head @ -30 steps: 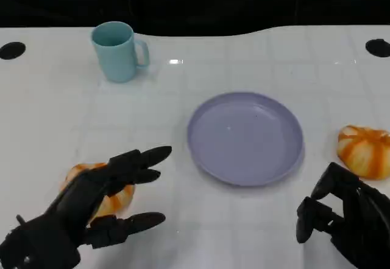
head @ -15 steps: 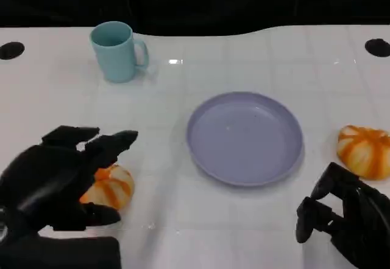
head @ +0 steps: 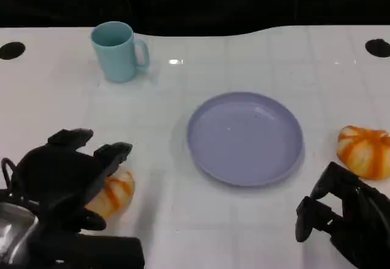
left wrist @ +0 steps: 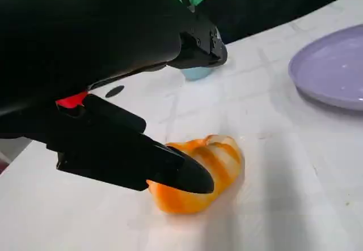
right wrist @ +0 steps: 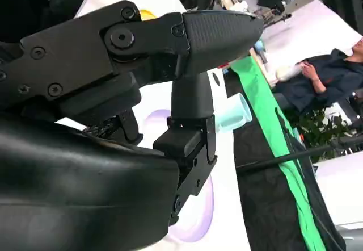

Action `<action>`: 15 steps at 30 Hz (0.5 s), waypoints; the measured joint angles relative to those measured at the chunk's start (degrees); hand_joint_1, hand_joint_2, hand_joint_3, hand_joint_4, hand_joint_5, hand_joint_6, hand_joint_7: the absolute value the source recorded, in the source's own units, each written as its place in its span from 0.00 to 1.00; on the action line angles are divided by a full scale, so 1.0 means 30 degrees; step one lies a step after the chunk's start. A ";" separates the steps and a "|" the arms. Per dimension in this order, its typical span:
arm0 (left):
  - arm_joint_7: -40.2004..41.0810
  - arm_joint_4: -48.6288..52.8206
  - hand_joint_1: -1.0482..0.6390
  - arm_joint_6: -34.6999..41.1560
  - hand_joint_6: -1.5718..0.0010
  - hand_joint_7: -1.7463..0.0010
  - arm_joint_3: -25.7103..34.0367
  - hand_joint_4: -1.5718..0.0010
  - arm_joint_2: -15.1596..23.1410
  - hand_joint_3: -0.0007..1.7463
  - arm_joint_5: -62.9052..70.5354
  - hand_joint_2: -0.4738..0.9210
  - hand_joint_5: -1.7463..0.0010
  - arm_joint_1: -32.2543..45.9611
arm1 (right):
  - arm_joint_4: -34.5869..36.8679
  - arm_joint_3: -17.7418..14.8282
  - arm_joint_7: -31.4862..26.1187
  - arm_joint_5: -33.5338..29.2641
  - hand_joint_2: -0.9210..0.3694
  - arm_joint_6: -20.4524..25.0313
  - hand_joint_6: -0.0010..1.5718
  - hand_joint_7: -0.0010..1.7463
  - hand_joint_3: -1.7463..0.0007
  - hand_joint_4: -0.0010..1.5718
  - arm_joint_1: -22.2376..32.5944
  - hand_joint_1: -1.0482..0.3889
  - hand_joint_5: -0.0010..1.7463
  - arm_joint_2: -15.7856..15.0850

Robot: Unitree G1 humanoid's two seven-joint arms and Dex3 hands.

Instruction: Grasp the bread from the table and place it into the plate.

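An orange-and-white striped bread (head: 114, 190) lies on the white table near its front left. My left hand (head: 61, 181) hovers right over the bread's near-left side with its fingers spread, holding nothing. In the left wrist view one fingertip (left wrist: 187, 175) reaches across in front of the bread (left wrist: 218, 160); I cannot tell whether it touches. The lilac plate (head: 244, 138) stands bare mid-table, to the right of the bread, and its edge also shows as the plate (left wrist: 334, 69). My right hand (head: 341, 220) rests at the front right, fingers curled in on nothing.
A second striped bread (head: 365, 151) lies at the right edge, just beyond my right hand. A light blue cup (head: 117, 51) stands at the back left. Black round holes (head: 12, 50) mark the table's far corners. A person sits beyond the table (right wrist: 329, 86).
My left hand has drawn back toward the near left and turned over above the bread, uncovering its right side. The bread, the plate and my right hand have stayed put.
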 measured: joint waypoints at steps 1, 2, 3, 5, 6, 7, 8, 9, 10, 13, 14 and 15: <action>0.0012 0.0546 0.27 -0.0006 0.90 1.00 -0.0155 0.96 0.0000 0.00 -0.0006 0.98 0.93 -0.0288 | -0.0007 -0.0008 -0.0006 -0.0013 0.00 0.0001 0.40 0.90 0.81 0.47 0.0013 0.32 1.00 -0.0006; 0.0029 0.1147 0.27 -0.0011 0.90 1.00 -0.0360 0.96 0.0000 0.00 -0.0009 0.98 0.93 -0.0614 | -0.0022 0.0001 -0.0025 -0.0033 0.00 0.0003 0.39 0.90 0.81 0.47 0.0021 0.32 1.00 -0.0009; 0.0036 0.1737 0.27 -0.0012 0.90 1.00 -0.0557 0.95 -0.0001 0.00 -0.0010 0.98 0.94 -0.0901 | -0.0046 0.0011 -0.0065 -0.0046 0.00 0.0011 0.39 0.90 0.81 0.47 0.0023 0.32 1.00 -0.0009; 0.0043 0.2439 0.26 -0.0004 0.91 1.00 -0.0753 0.95 -0.0001 0.00 -0.0015 0.98 0.94 -0.1101 | -0.0094 0.0012 -0.0156 -0.0078 0.00 0.0020 0.39 0.90 0.81 0.47 0.0030 0.32 1.00 -0.0009; 0.0198 0.2959 0.26 -0.0049 0.91 1.00 -0.0962 0.95 -0.0005 0.00 -0.0015 0.98 0.94 -0.1354 | -0.0097 -0.0016 -0.0175 -0.0077 0.00 0.0027 0.39 0.90 0.81 0.47 0.0060 0.33 1.00 -0.0020; 0.0381 0.3729 0.26 -0.0093 0.91 1.00 -0.1257 0.94 -0.0021 0.00 -0.0013 0.98 0.94 -0.1767 | -0.0101 -0.0008 -0.0175 -0.0073 0.00 0.0044 0.39 0.90 0.81 0.47 0.0063 0.33 1.00 -0.0027; 0.0586 0.4558 0.26 -0.0110 0.91 1.00 -0.1470 0.94 -0.0036 0.00 -0.0008 0.98 0.94 -0.2136 | -0.0104 0.0015 -0.0160 -0.0065 0.00 0.0059 0.39 0.90 0.81 0.47 0.0040 0.33 1.00 -0.0020; 0.0758 0.5252 0.26 -0.0096 0.91 1.00 -0.1631 0.94 -0.0044 0.00 -0.0006 0.98 0.95 -0.2439 | -0.0104 0.0007 -0.0152 -0.0062 0.00 0.0059 0.39 0.90 0.81 0.47 0.0042 0.33 1.00 -0.0023; 0.0878 0.5686 0.26 -0.0071 0.90 1.00 -0.1761 0.94 -0.0043 0.00 -0.0016 0.98 0.95 -0.2627 | -0.0103 0.0007 -0.0151 -0.0062 0.00 0.0059 0.39 0.90 0.81 0.47 0.0042 0.32 1.00 -0.0027; 0.1478 0.7719 0.25 -0.0274 0.90 1.00 -0.2286 0.95 -0.0207 0.00 -0.0356 0.98 0.95 -0.3564 | -0.0157 0.0002 -0.0190 -0.0065 0.00 0.0076 0.39 0.89 0.81 0.47 0.0090 0.32 1.00 -0.0017; 0.1654 0.8477 0.25 -0.0281 0.90 1.00 -0.2491 0.95 -0.0280 0.00 -0.0454 0.98 0.95 -0.3913 | -0.0188 0.0004 -0.0203 -0.0065 0.00 0.0077 0.39 0.89 0.81 0.47 0.0105 0.32 1.00 -0.0011; 0.1768 0.9079 0.25 -0.0283 0.90 1.00 -0.2695 0.95 -0.0310 0.00 -0.0502 0.98 0.95 -0.4163 | -0.0211 0.0007 -0.0215 -0.0065 0.00 0.0084 0.39 0.89 0.81 0.47 0.0107 0.32 1.00 -0.0007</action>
